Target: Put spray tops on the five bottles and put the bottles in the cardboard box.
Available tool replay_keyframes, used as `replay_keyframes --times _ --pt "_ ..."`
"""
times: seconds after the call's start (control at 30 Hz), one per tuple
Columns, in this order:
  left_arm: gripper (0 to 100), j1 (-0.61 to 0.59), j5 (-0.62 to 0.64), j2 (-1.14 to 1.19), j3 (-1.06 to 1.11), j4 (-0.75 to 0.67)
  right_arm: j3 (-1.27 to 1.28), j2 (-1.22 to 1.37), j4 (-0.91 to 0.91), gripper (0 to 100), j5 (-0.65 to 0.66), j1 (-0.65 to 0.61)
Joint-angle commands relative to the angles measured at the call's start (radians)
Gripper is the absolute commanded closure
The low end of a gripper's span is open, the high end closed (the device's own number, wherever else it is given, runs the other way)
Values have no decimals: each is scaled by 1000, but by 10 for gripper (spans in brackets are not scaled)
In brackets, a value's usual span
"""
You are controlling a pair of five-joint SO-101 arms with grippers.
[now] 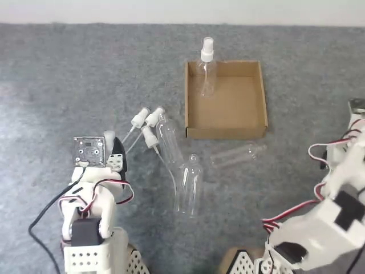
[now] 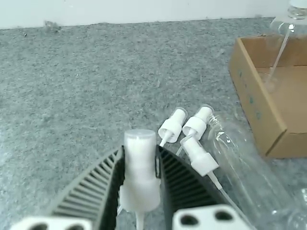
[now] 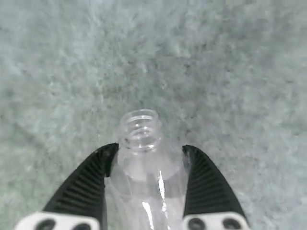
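My left gripper (image 2: pixel 139 152) (image 1: pixel 112 144) is shut on a white spray top (image 2: pixel 139 167), held near the left of the table. Three more spray tops (image 1: pixel 146 124) (image 2: pixel 188 130) lie just beyond it, one at the neck of a clear bottle (image 1: pixel 169 141) (image 2: pixel 240 167) lying flat. Two other uncapped clear bottles (image 1: pixel 190 184) (image 1: pixel 238 154) lie in front of the cardboard box (image 1: pixel 256 128) (image 2: pixel 254 100). A capped bottle (image 1: pixel 207 68) stands in the box's far left corner. My right gripper (image 3: pixel 149 149) is shut on an uncapped clear bottle (image 3: pixel 140 136), neck pointing away over the carpet.
Grey carpet covers the table. The right arm's white body (image 1: pixel 336 217) and its red and white cables fill the near right corner. The box's right half is bare cardboard.
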Motion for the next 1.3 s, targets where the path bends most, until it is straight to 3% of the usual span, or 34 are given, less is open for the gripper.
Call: replay_keyframes --times 0.0,0.2,0.67,0.77,0.97,1.13,1.27 --pt "990 -2 -9 -17 -10 -34 -110 50 64 909 37 -7" --pt "990 -2 -9 -17 -10 -34 -117 44 137 744 157 -25" --pt "990 -2 -9 -17 -10 -34 -117 15 183 753 408 -27" --pt "990 -2 -9 -17 -10 -34 -117 15 182 795 410 -27" --pt "990 -2 -9 -17 -10 -34 -121 15 179 987 411 -27" --pt "990 -2 -5 -17 -10 -34 -169 -31 209 994 405 -28" --pt "989 -11 -5 -17 -31 -34 -242 -143 360 992 402 -50"
